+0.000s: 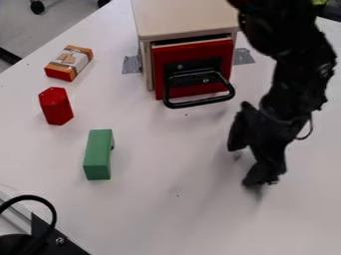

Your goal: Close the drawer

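The red drawer (160,64) is seen slightly ajar in the wooden cabinet (186,17). Near it, the gripper (244,166) is held low over the desk (166,214), its jaws released and spread.

The red drawer (192,52) protrudes slightly from the wooden cabinet (186,17) at upper center. The black gripper (242,164) hangs at right, fingers apart. Left side: green block (98,155), red block (56,106), orange-and-red box (69,63).
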Action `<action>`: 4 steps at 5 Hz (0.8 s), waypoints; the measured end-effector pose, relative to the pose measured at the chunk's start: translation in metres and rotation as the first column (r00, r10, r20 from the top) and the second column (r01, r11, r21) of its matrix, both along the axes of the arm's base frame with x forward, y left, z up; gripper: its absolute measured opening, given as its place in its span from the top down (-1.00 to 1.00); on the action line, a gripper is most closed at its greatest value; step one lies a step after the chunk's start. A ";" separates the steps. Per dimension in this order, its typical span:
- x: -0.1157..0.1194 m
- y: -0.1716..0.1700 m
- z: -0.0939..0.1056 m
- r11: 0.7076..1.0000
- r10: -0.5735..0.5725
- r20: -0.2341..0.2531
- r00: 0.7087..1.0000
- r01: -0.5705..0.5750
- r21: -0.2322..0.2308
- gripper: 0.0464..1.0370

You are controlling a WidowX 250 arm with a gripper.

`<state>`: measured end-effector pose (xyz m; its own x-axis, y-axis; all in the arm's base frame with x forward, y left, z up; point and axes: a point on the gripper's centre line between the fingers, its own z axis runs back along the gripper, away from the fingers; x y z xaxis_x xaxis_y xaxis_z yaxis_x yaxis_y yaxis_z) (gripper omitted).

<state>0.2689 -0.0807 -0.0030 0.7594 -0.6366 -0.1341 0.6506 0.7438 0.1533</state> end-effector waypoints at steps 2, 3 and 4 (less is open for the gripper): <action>-0.001 0.032 0.000 0.999 0.048 -0.012 0.999 -0.048 -0.011 -0.92; 0.022 0.049 0.001 0.996 0.089 -0.022 0.996 -0.089 -0.022 -0.93; 0.041 0.058 0.002 0.992 0.119 0.001 0.993 -0.119 -0.028 -0.92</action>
